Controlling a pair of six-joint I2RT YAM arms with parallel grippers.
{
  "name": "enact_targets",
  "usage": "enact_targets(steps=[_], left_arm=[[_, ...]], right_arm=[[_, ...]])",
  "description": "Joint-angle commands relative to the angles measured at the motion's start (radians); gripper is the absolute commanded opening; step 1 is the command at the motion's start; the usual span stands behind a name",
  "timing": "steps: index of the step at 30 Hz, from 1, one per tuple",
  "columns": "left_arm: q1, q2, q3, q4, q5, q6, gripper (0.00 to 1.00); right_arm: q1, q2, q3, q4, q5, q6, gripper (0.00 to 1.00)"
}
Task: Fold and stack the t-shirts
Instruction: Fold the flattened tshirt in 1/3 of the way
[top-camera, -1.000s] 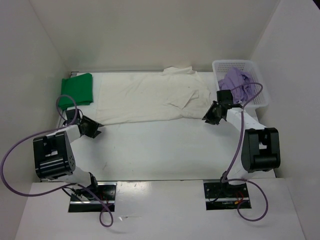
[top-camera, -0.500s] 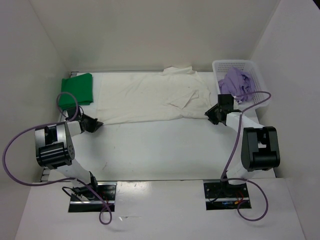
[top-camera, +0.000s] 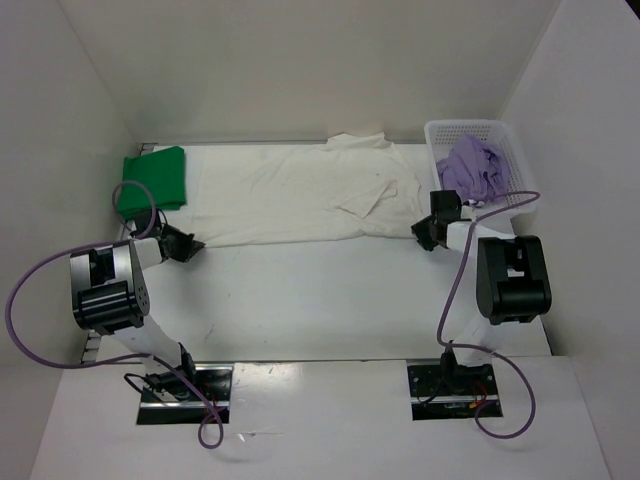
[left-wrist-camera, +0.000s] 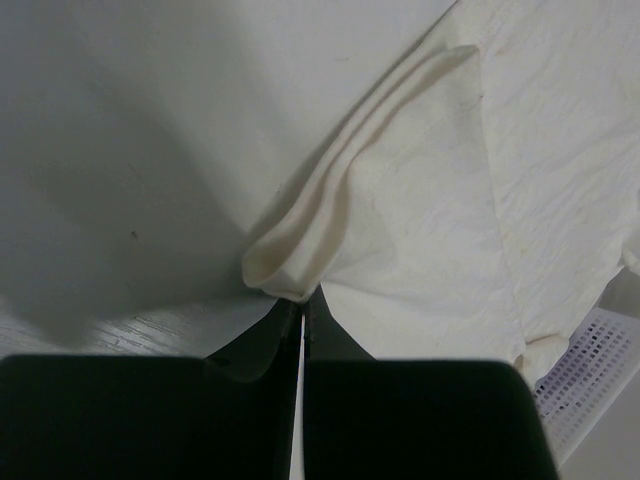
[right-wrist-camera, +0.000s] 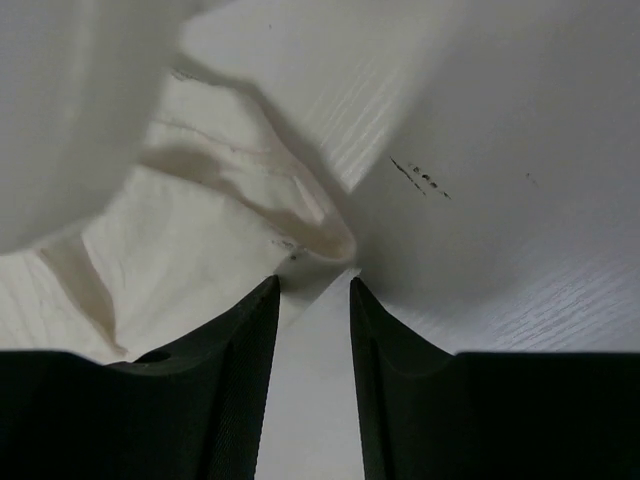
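Top external: white t-shirt (top-camera: 300, 195) spread flat, upper centre; green t-shirt (top-camera: 155, 180) folded, upper left; lavender t-shirt (top-camera: 475, 165) bunched in basket (top-camera: 520, 200), upper right. Left gripper (left-wrist-camera: 302, 305) pinched closed on white t-shirt's lower-left corner. Right gripper (right-wrist-camera: 312, 290) narrowly parted, lower-right corner just ahead of tips.

Left arm (top-camera: 108, 292) and right arm (top-camera: 512, 280): white links joined by boxy black motor housings. Each is trailed by a looping purple cable (top-camera: 60, 260) and rises from a black base plate (top-camera: 185, 382) with loose wiring. Left gripper (left-wrist-camera: 302, 302) and right gripper (right-wrist-camera: 313, 285): paired matte-black fingers tapering toward the tips.
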Motion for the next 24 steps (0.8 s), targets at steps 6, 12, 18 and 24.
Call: enact_targets(steps=[6,12,18,24], left_arm=[[0.006,0.013,0.028,-0.002,-0.027,0.028,0.0],[0.006,-0.041,0.028,-0.082,-0.027,0.085,0.0],[0.015,-0.188,-0.052,-0.168,-0.018,0.116,0.0],[0.121,-0.337,-0.092,-0.356,0.05,0.203,0.0]], right_arm=[[0.008,0.071,0.091,-0.009,0.074,-0.004,0.25],[0.008,-0.016,0.052,-0.07,0.064,-0.024,0.01],[0.008,-0.237,-0.06,-0.207,0.044,-0.045,0.01],[-0.152,-0.508,-0.218,-0.39,-0.076,-0.094,0.0]])
